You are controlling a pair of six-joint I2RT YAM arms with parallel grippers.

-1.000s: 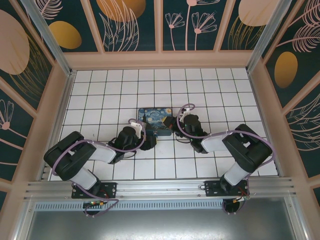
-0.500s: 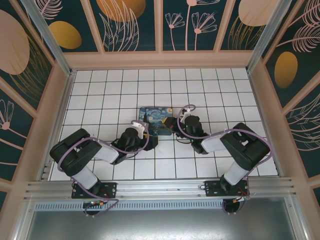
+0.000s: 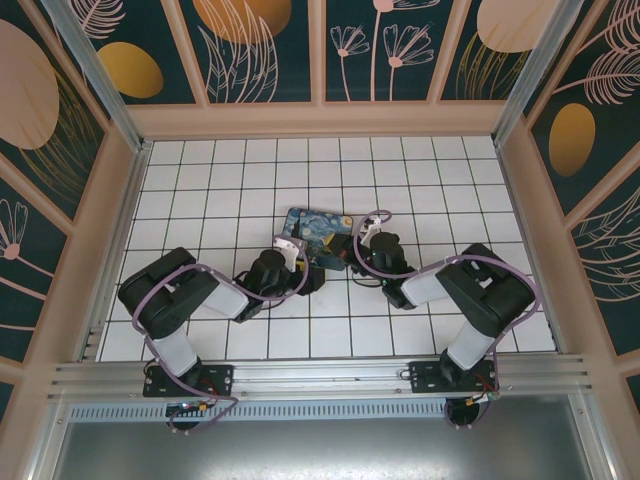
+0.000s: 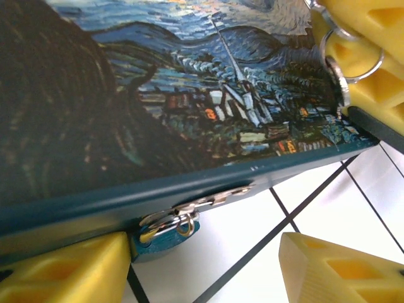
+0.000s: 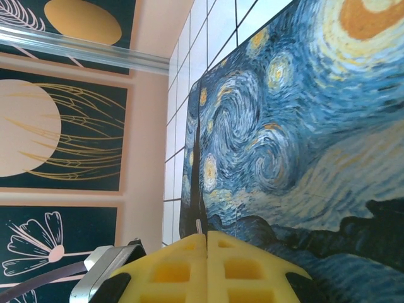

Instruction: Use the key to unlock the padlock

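The padlock, a small bluish body with a silvery shackle, hangs from the hasp on the front edge of the painted box. My left gripper is open at that edge, and its left finger touches the padlock body. My right gripper is shut on the key, of which a thin sliver sticks out over the box lid. In the left wrist view the key and its ring show between the right gripper's yellow fingers. From above, both grippers flank the box.
The box lies tilted on the white tiled floor near the middle. Patterned walls enclose the floor on three sides, and a metal rail runs along the near edge. Open tiles lie behind and to both sides.
My left arm has swung right and closed in on the box's front edge. The box has shifted slightly away and turned. My right gripper has stayed almost still.
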